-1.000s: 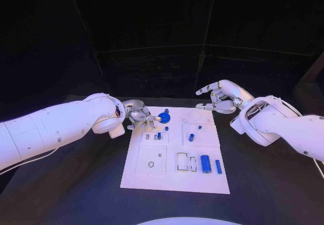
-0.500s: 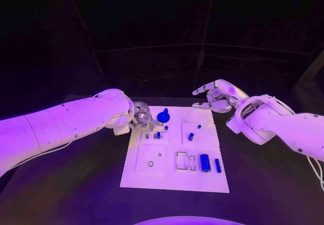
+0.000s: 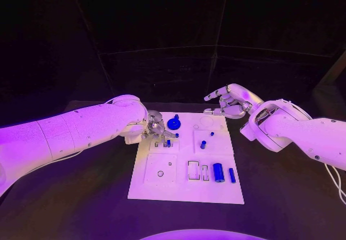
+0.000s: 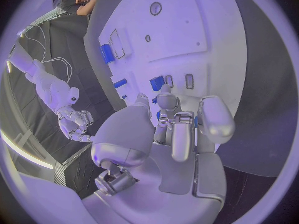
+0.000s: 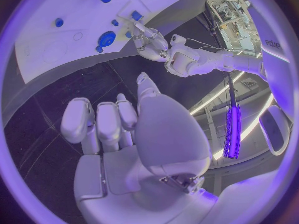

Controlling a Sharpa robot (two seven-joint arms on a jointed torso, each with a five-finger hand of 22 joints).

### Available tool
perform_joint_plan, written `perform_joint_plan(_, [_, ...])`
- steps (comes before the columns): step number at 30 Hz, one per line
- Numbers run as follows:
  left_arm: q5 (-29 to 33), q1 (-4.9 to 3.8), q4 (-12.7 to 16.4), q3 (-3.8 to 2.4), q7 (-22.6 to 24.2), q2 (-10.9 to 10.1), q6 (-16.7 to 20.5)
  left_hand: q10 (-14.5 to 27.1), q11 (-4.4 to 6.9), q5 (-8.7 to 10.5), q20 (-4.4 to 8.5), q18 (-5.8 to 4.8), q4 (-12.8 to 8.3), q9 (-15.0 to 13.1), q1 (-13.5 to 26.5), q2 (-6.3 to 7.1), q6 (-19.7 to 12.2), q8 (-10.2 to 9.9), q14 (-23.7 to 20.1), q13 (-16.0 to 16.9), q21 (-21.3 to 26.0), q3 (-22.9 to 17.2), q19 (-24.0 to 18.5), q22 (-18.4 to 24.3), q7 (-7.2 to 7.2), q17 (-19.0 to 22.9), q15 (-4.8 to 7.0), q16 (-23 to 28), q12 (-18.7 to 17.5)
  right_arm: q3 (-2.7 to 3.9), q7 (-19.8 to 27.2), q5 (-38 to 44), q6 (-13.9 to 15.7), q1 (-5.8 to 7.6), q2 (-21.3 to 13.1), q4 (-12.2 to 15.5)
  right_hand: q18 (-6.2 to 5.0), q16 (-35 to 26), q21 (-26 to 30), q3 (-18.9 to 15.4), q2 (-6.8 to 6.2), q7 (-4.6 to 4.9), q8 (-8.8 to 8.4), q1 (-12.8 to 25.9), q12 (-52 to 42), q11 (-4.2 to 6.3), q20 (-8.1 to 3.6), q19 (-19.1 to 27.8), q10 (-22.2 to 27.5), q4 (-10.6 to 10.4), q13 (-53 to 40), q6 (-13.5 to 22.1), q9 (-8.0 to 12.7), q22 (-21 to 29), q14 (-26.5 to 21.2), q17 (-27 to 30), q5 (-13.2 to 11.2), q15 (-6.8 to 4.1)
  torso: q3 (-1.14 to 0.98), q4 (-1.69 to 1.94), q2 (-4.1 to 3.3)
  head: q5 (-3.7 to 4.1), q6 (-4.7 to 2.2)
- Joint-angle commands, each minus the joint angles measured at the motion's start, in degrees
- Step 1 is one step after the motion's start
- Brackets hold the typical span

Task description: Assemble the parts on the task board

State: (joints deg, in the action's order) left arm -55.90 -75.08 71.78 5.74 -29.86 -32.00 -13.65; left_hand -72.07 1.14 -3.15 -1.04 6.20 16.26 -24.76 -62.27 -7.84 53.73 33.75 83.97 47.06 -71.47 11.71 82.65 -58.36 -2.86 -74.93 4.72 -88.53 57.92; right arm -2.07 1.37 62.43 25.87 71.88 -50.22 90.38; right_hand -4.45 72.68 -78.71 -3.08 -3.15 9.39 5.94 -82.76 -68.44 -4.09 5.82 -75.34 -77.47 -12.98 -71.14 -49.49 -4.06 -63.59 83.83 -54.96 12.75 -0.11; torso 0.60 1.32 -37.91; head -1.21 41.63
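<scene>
Left hand (image 3: 155,128) at centre-left of the head view, fingers curled down above the board's (image 3: 166,192) upper-left part, fingertips (image 4: 167,102) hovering over the small blue pegs (image 3: 168,143); whether anything is pinched, impossible to tell. Right hand (image 3: 229,102) raised at upper right beyond the board's far corner, fingers loosely spread, holding nothing.

Board: flat white matte rectangle, centred on the black table (image 3: 86,200), cut with square recesses and round holes. Blue parts glossy: a round disc (image 3: 174,123) just beside the left hand, a short peg (image 3: 203,145) at centre, a fat cylinder (image 3: 218,172) and a slim bar (image 3: 232,175) side by side at lower right. Dark walls behind.
</scene>
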Motion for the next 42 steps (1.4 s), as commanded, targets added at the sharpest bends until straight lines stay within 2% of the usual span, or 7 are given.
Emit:
perform_joint_plan(1, [-0.61, -0.15, -0.34, 0.05, -1.32, 0.39, -2.02, 0.24, 0.12, 0.20, 0.06, -0.58, -0.16, -0.13, -0.65, 0.13, -0.51, 0.41, 5.50, 0.07, -0.31, 0.23, 0.32, -0.08, -0.10, -12.77, 0.32, -0.39, 0.38, 0.03, -0.19, -0.29, -0.78, 0.14, 0.17, -0.05, -0.96, -0.12, 0.30, -0.27, -0.09, 0.01, -0.14, 0.47, 0.30, -0.07, 0.00, 0.52, 0.24, -0.08, 0.02, -0.01, 0.05, 0.05, 0.21, 0.02, 0.04, -0.33, -0.01, -0.11, -0.07, -0.05, 0.13])
perform_joint_plan(5, [-0.64, -0.15, -0.67, 0.19, -1.50, 0.96, -2.43, 0.34, 0.10, 0.19, 0.04, -0.58, -0.21, -0.27, -0.97, 0.15, -0.70, 0.59, 5.48, 0.09, -0.33, 0.22, 0.29, -0.12, -0.12, -12.73, 0.30, -0.37, 0.44, 0.03, -0.29, -0.30, -0.88, 0.13, 0.36, -0.22, -0.99, -0.21, 0.39, -0.33, 0.02, 0.00, -0.13, 0.50, 0.41, -0.05, 0.00, 0.61, 0.28, -0.10, 0.13, -0.04, 0.05, 0.24, 0.20, 0.15, 0.15, -0.34, 0.03, 0.06, -0.05, 0.02, 0.22])
perform_joint_plan(13, [-0.66, -0.16, -1.22, 0.31, -1.59, 1.63, -2.87, 0.51, 0.07, 0.18, 0.02, -0.58, -0.33, -0.52, -1.65, 0.02, -1.06, 0.94, 5.49, 0.13, -0.36, 0.03, 0.23, -0.17, -0.15, -12.77, 0.28, -0.39, 0.55, 0.03, -0.47, -0.31, -1.30, 0.13, 0.72, -0.49, -1.00, -0.24, 0.43, -0.37, 0.11, 0.00, -0.13, 0.49, 0.42, -0.04, -0.01, 0.62, 0.27, -0.08, 0.14, -0.05, 0.05, 0.29, 0.21, 0.15, 0.28, -0.35, 0.00, 0.01, -0.03, 0.01, 0.46])
perform_joint_plan(17, [-0.66, -0.16, -1.66, 0.33, -1.49, 1.80, -3.05, 0.82, 0.04, 0.18, -0.02, -0.54, -1.06, -0.98, -3.41, 0.30, -1.62, 1.59, 5.48, 0.05, -0.33, -0.54, 0.09, -0.14, -0.19, -12.75, 0.24, -0.38, 0.65, 0.03, -0.53, -0.31, -1.65, 0.13, 0.90, -0.62, -1.00, -0.22, 0.45, -0.42, 0.31, -0.03, -0.09, 0.44, 0.36, -0.02, -0.02, 0.59, 0.20, -0.05, 0.11, -0.14, 0.04, 0.29, 0.26, 0.04, 0.53, -0.37, 0.07, -0.05, -0.03, 0.12, 0.29])
perform_joint_plan(24, [-0.67, -0.16, -2.40, 0.33, -1.53, 2.17, -3.53, 0.80, 0.05, 0.17, -0.04, -0.61, -1.76, -1.32, -4.72, 0.55, -1.90, 2.12, 5.52, 0.33, -0.59, -1.06, 0.12, -0.61, -0.17, -12.91, 0.24, -0.45, 0.99, 0.03, -0.77, -0.31, -2.17, 0.13, 1.09, -0.69, -1.01, -0.39, 0.56, -0.49, 0.58, -0.10, -0.02, -0.28, 0.45, 0.07, -0.08, 0.58, 0.20, 0.50, 0.21, -0.31, 0.03, 0.40, 0.30, 0.18, 0.89, -0.44, -0.06, 0.02, -0.06, 0.16, 0.38])
perform_joint_plan(42, [-0.68, -0.15, -2.66, 0.36, -1.14, 3.14, -3.65, 0.64, 0.07, 0.17, -0.04, -0.67, -2.21, -1.51, -5.46, 0.67, -2.05, 2.42, 5.57, 0.75, -0.84, -1.43, 0.18, -1.03, -0.16, -13.12, 0.25, -0.55, 1.40, 0.03, -1.05, -0.30, -2.70, 0.13, 1.70, -1.17, -1.01, -0.44, 0.63, -0.53, 0.77, -0.14, 0.03, -0.82, 0.49, 0.11, -0.13, 0.56, 0.19, 0.93, 0.26, -0.40, 0.03, 0.44, 0.34, 0.11, 0.89, -0.49, 0.05, 0.08, -0.04, 0.30, 0.57])
